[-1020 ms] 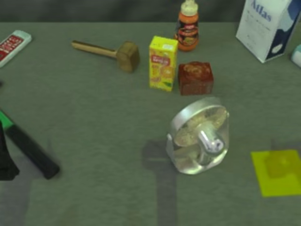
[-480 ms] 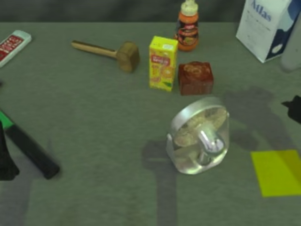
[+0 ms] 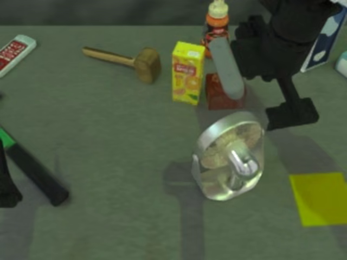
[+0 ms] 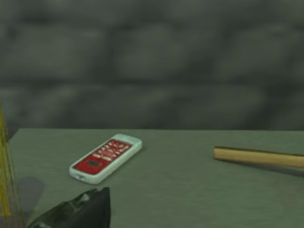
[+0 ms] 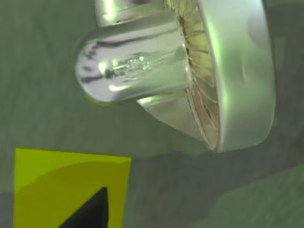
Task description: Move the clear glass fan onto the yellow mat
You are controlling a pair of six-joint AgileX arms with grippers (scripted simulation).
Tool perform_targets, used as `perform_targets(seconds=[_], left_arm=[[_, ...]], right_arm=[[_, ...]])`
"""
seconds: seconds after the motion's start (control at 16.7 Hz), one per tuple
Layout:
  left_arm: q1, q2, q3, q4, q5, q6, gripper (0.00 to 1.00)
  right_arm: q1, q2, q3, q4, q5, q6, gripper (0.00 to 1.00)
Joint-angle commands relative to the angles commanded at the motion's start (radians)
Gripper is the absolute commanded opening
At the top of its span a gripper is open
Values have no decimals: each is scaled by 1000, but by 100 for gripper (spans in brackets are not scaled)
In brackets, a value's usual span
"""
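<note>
The clear glass fan [image 3: 230,157] stands on its flat base right of the table's middle, with a silvery rim, a tan inside and a shiny hub. In the right wrist view the fan [image 5: 228,71] fills the frame close up. The yellow mat [image 3: 320,197] lies flat near the right edge, apart from the fan; this mat [image 5: 57,185] also shows in the right wrist view. My right gripper [image 3: 293,115] hangs open just behind and to the right of the fan, touching nothing; one dark fingertip [image 5: 97,209] shows over the mat. My left gripper [image 3: 4,189] is parked at the left edge.
Behind the fan stand a yellow juice carton [image 3: 187,73], a red-brown box [image 3: 217,97] and an orange bottle [image 3: 216,21], both partly hidden by my right arm. A wooden mallet [image 3: 135,60], a red remote [image 3: 16,51] and a milk carton [image 3: 320,51] lie farther back.
My right arm has swung in from the right edge and now reaches over the back right of the table toward the fan. Fan and mat have not moved.
</note>
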Motion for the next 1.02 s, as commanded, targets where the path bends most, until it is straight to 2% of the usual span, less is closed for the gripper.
perform_targets(seconds=[0.18, 0.36, 0.72, 1.02], left_arm=[[0, 0, 0, 0, 0, 0, 100], [0, 0, 0, 0, 0, 0, 100], [0, 0, 0, 0, 0, 0, 100], [0, 0, 0, 0, 0, 0, 100]], right_arm=[[46, 145, 167, -103, 2, -106, 100], [69, 220, 248, -150, 3, -159, 100], [66, 224, 248, -148, 3, -163, 100], [71, 212, 113, -27, 4, -163, 100]])
